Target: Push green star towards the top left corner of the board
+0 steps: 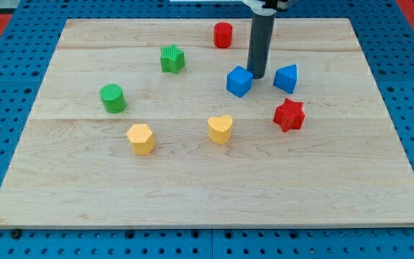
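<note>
The green star [172, 59] lies in the upper middle-left of the wooden board [85, 180]. My tip [257, 76] is down on the board well to the star's right, between the blue cube [239, 81] and the blue triangular block [286, 78], touching or almost touching the cube's right side. The dark rod rises from the tip to the view's top.
A red cylinder [223, 34] stands near the top edge, between star and rod. A green cylinder [112, 98] is at the left. A yellow hexagonal block [141, 139] and a yellow heart [220, 129] lie lower. A red star [289, 115] is right of centre.
</note>
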### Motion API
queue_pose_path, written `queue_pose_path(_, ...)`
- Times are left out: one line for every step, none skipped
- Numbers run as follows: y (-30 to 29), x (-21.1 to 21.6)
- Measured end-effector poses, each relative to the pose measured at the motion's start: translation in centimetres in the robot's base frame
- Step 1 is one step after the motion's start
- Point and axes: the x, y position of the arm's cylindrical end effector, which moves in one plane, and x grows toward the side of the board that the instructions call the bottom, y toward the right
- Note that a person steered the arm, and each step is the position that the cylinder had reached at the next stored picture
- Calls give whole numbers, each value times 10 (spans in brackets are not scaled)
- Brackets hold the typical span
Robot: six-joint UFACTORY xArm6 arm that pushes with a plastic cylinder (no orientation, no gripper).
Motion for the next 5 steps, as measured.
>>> queue_pose_path(-16,-7)
queue_pose_path(-42,-32)
queue_pose_path(-76,-13)
queue_pose_path(-109,18)
queue_pose_path(-124,-11)
